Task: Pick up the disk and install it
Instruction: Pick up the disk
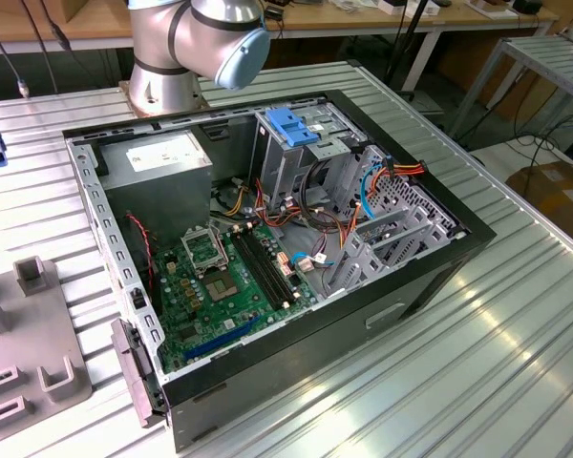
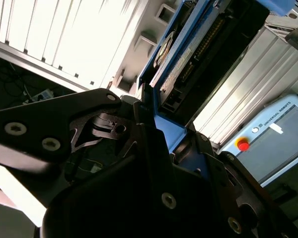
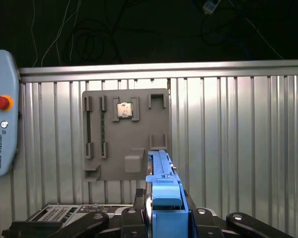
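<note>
The disk [image 3: 161, 171], in its blue carrier, is held edge-on above the desk [image 3: 238, 139], with the gripper [image 3: 165, 210] clamped on its end. The grey parts tray [image 3: 109, 168] lies on the desk beyond it. In the exterior view the open computer case [image 1: 100, 219] sits mid-desk, with a blue handle [image 1: 291, 124] at its 12 o'clock and that tray out at 8 o'clock.

The ribbed silver metal surface [image 1: 497, 353] carried an open black computer case [image 1: 401, 296] at its middle. A flat grey plastic fixture plate [image 1: 29, 372] lay beside it, at the exterior view's left. A pale grey pendant [image 3: 2, 114] seemingly rested near that plate.
</note>
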You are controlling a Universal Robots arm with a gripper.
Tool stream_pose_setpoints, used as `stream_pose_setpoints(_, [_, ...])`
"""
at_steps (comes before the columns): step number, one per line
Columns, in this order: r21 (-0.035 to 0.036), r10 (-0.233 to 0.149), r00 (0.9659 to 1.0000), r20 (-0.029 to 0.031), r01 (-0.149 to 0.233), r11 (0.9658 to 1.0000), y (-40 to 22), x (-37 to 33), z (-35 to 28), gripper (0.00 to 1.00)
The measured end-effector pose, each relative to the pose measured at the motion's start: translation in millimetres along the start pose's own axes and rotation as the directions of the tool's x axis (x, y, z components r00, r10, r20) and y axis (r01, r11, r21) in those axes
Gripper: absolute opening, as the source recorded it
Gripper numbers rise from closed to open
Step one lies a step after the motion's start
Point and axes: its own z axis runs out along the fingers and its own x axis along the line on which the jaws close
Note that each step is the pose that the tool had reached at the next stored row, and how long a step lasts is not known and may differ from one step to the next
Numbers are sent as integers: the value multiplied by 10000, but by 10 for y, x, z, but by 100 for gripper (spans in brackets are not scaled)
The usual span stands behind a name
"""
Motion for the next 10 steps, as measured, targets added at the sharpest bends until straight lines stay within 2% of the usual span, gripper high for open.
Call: stream_pose_setpoints(10, [0, 1, 10000, 0, -1, 10000, -87, -2, 2, 37])
